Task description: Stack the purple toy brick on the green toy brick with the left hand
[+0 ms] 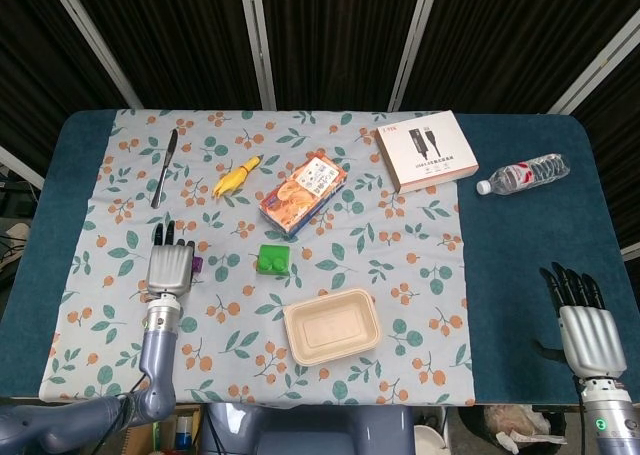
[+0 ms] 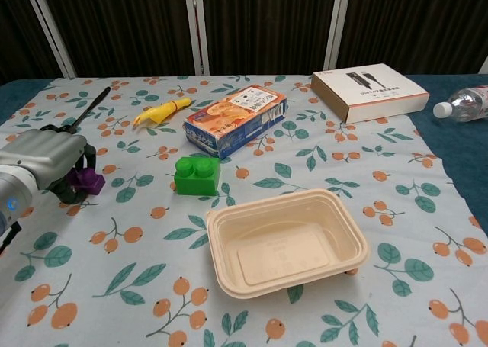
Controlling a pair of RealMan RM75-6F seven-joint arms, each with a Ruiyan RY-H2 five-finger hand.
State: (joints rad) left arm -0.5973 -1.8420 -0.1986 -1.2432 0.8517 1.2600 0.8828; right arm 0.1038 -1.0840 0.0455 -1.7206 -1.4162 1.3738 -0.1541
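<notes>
Half done at best: left hand [image 2: 42, 160] has fingers curled round purple brick [image 2: 84, 181], not stacked yet.
Green brick [image 2: 197, 175] sits apart to its right w/ nothing on top; right hand [image 1: 585, 320] idle, fingers out straight, holding nothing.

I see a dark blue table [image 1: 530, 245]. A floral cloth [image 1: 420, 275] covers most of it. A plastic water bottle [image 1: 522, 174] lies on its side on the bare blue part, far right.
</notes>
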